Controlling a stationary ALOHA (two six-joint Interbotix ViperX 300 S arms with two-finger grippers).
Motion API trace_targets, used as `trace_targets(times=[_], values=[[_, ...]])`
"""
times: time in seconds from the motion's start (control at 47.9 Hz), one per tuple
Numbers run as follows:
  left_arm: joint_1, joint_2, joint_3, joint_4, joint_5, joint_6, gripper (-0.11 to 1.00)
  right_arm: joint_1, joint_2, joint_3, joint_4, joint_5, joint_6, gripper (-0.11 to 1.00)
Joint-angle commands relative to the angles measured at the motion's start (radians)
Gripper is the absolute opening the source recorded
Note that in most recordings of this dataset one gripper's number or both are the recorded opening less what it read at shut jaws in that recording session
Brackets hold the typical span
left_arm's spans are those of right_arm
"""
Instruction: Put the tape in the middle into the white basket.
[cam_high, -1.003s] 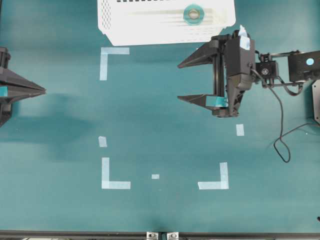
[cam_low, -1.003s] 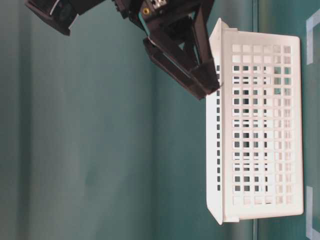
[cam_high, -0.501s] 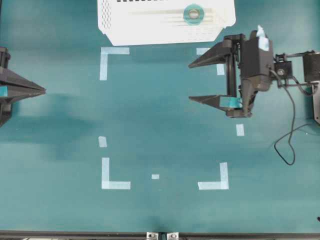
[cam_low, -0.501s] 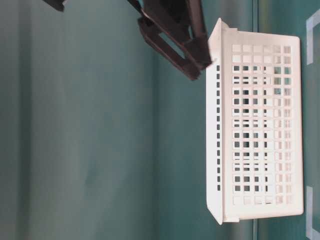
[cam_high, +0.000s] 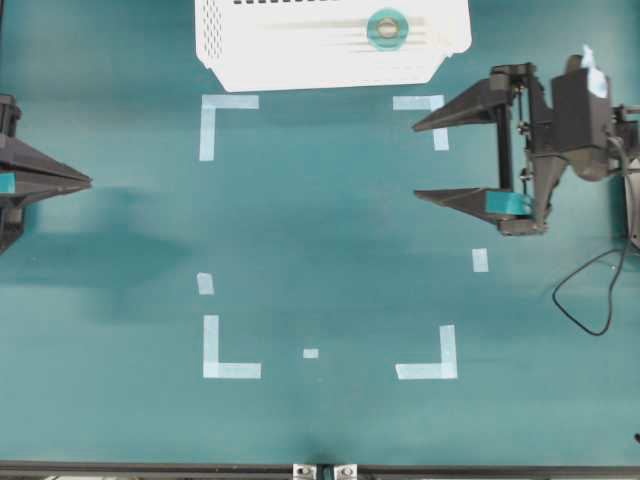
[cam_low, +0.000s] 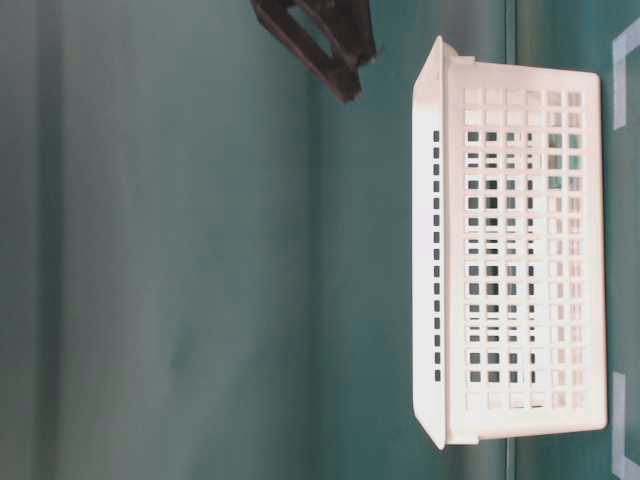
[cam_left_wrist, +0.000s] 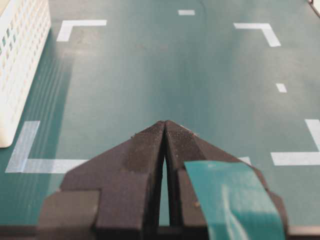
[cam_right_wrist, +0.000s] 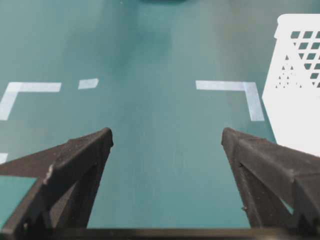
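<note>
A dark teal tabletop fills the overhead view. Pale strips of tape mark the corners of a square: an L-shaped corner mark at 11 o'clock, another at 1 o'clock, one at 7 o'clock and one at 5 o'clock. Small loose tape scraps sit along the lower and side edges. Soft shadows darken the surface at 9 o'clock. A dark edge rail runs along 6 o'clock.

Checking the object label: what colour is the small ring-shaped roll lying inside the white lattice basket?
Light teal small ring-shaped roll of tape; clearest in the overhead view.
</note>
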Motion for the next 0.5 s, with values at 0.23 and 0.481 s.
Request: trace_targets(times=[0.23,0.481], values=[[0.005,0.008,-0.02,-0.002,-0.006,0.0,-0.11,0.002,-0.149,0.074,-0.002,-0.011,0.0,1.0],[0.014,0.009,-0.018,-0.002,-0.005,0.0,-0.11,0.0,-0.293,0.155,-0.002,-0.005,0.005,1.0]])
